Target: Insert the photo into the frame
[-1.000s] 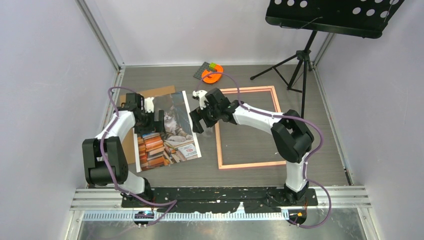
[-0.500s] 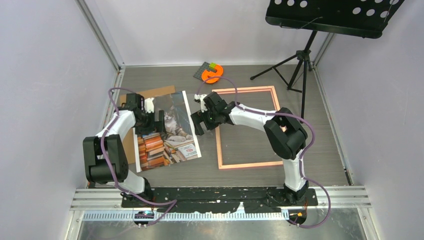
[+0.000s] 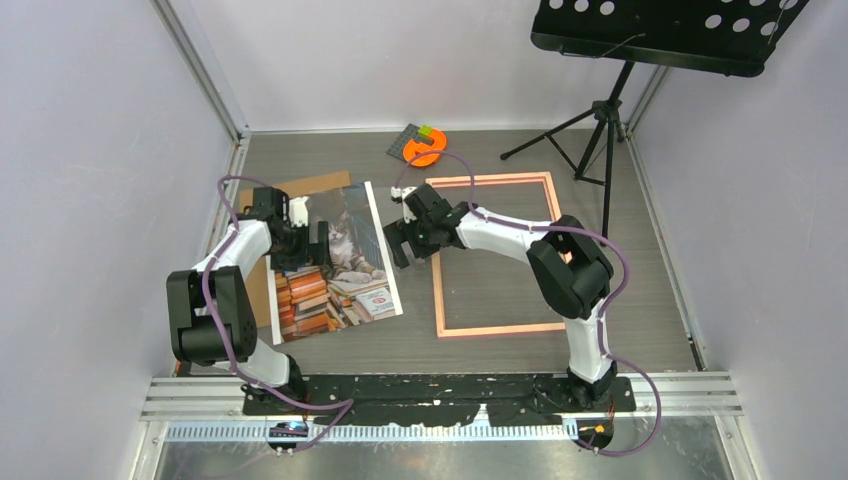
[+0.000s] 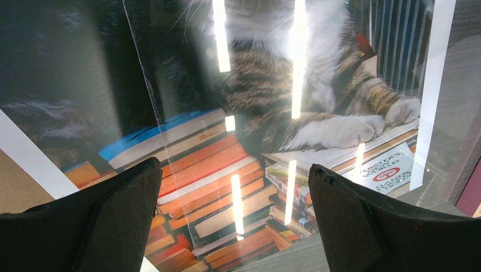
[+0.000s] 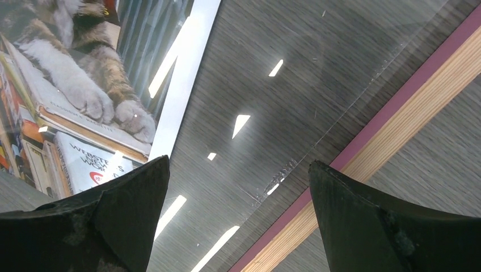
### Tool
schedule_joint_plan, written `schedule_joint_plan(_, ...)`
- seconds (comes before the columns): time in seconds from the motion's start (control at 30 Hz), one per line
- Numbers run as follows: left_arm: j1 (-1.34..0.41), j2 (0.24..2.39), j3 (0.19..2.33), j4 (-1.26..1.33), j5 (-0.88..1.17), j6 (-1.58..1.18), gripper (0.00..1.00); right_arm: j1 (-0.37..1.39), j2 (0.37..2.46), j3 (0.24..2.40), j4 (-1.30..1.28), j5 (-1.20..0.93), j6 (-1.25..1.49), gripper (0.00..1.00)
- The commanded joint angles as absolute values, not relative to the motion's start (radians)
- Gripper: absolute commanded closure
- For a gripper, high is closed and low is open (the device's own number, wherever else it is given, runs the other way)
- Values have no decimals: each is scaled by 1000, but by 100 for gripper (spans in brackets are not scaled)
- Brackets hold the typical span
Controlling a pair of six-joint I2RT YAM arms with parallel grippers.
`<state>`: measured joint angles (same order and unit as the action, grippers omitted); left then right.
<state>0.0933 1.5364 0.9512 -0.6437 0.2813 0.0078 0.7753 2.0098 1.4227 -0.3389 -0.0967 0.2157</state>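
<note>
The left gripper [image 3: 303,243] hangs low over the photo [image 3: 335,262] with its two fingers spread wide and nothing between them. In its wrist view the cat's striped chest and white paws and the stacked books fill the gap between the dark fingertips [image 4: 113,209]. The right gripper [image 3: 402,243] is just as slack, jaws apart and empty. It sits above the strip of table [image 3: 640,300] between the photo's right border and the left side of the frame [image 3: 437,290].

The photo lies flat on the left half of the table, turned slightly off square, its white border showing only along its left and right sides. Its upper left part lies on top of a plain brown backing board [image 3: 305,186], which sticks out behind it and along its left side. The frame lies flat to the right, close to the photo but not touching it, and bare grey table shows inside its pink rim.

From both wrist cameras I can see a clear sheet over things. Ceiling lights glint off it, and a thin straight edge [image 4: 148,96] crosses the photo's dark background. Another such edge runs just beside the frame's rail in the right wrist view. From above I cannot make the sheet out.

An orange object [image 3: 426,150] sits at the far end of the table, and a black music stand [image 3: 665,30] is at the right rear.
</note>
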Motion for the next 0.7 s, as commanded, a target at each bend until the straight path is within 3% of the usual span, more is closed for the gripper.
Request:
schedule_joint_plan(0.0, 100, 1542, 982, -626, 296, 6, 1, 775, 2015, 1475, -379, -27, 236, 1)
schedule_joint_plan(0.67, 100, 1535, 983, -621, 283, 6, 1, 768, 2091, 1525, -432, -21, 282, 3)
